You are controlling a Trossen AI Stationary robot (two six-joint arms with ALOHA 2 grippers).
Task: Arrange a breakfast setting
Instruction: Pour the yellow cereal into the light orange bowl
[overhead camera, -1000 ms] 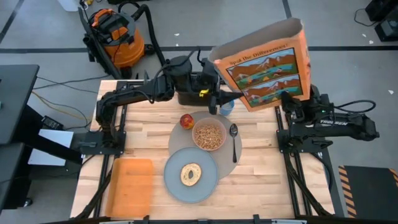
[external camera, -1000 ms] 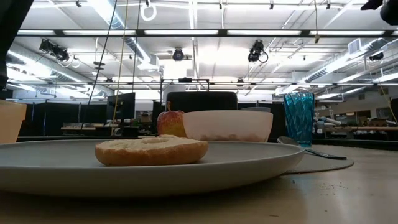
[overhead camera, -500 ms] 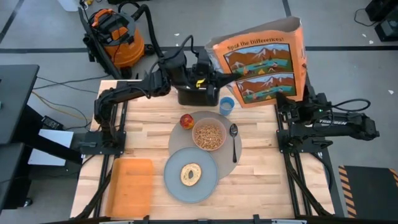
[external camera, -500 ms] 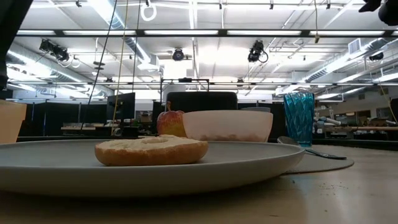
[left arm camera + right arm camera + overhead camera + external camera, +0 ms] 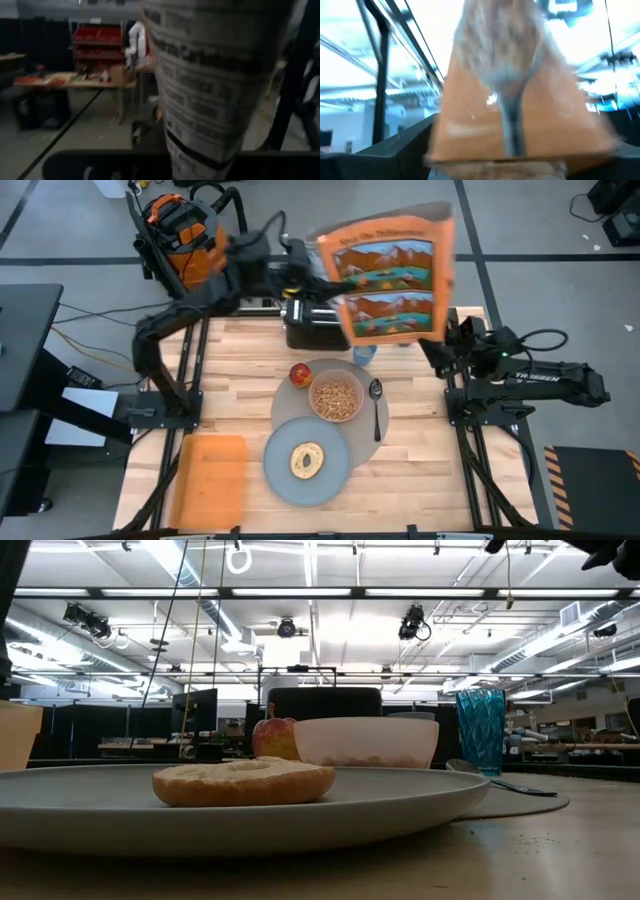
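The cereal box [image 5: 388, 275], clamped in the left gripper [image 5: 318, 280], has swung from 1 o'clock toward 12 o'clock of the mat [image 5: 330, 408], leaving the right gripper [image 5: 440, 352]; finger state unclear. Bowl [image 5: 336, 397] filled: pouring likely complete.

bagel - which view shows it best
The low view: the bagel sits close and side-on on the grey plate. The high view shows its ringed top, small. Neither wrist view shows it.
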